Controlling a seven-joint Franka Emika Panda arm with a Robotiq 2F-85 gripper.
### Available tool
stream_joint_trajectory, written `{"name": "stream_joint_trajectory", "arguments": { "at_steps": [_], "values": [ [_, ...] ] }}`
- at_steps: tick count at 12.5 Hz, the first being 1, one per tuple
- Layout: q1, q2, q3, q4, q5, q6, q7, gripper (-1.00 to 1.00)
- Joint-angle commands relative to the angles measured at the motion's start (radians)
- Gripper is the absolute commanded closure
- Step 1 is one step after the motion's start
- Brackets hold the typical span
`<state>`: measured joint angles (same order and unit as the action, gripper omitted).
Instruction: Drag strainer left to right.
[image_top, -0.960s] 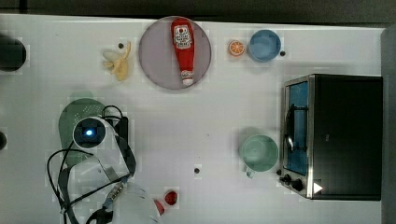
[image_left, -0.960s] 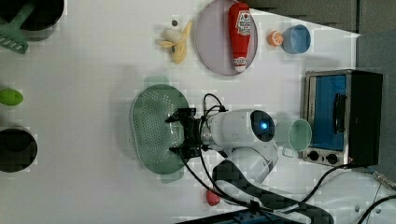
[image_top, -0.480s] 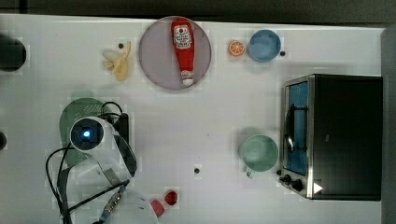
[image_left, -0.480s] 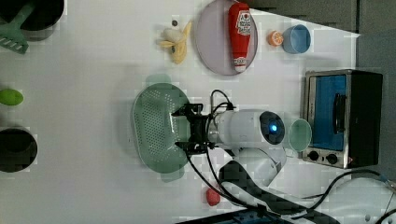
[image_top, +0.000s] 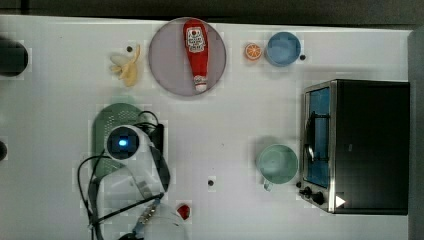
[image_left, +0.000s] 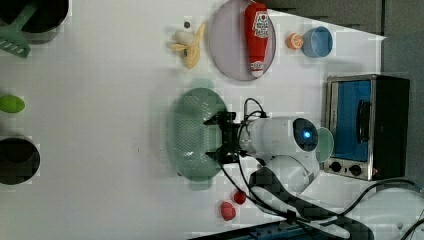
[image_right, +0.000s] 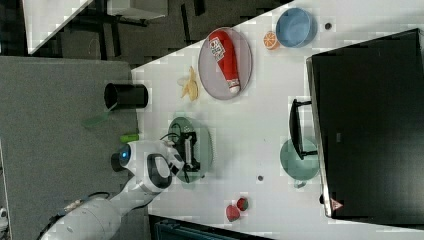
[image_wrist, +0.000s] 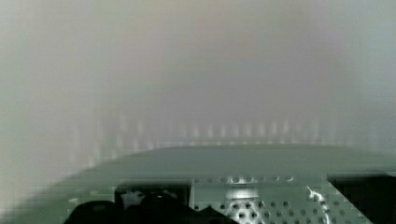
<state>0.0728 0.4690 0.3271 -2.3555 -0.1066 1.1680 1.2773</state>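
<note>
The strainer (image_top: 114, 119) is a pale green oval colander with rows of holes, lying on the white table at the top view's left; the arm covers half of it. In the left view my gripper (image_left: 210, 138) stands open over the strainer's (image_left: 190, 132) right part, its two black fingers spread apart just inside the rim with nothing between them. In the right view the gripper (image_right: 194, 150) reaches over the strainer (image_right: 202, 145) the same way. Up close in the wrist view are the strainer's rim (image_wrist: 243, 161) and its perforated wall.
A round green mug (image_top: 277, 164) stands beside a toaster oven (image_top: 357, 145) at the top view's right. At the back are a plate (image_top: 167, 60) with a ketchup bottle (image_top: 196, 52), a banana (image_top: 125, 67), an orange half (image_top: 253, 51) and a blue bowl (image_top: 283, 48). A small red thing (image_top: 183, 210) lies near the front edge.
In the last half second the strainer and my open gripper have slid together toward the top view's right. Everything else stands as before.
</note>
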Motion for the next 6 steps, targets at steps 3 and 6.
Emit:
{"name": "stream_joint_trajectory", "arguments": {
  "at_steps": [3,6],
  "values": [
    [-0.104,-0.056,-0.059,-0.019,0.019,-0.020,-0.161,-1.00],
    [-0.134,-0.073,-0.108,-0.034,0.019,-0.021,-0.240,-1.00]
  ]
}}
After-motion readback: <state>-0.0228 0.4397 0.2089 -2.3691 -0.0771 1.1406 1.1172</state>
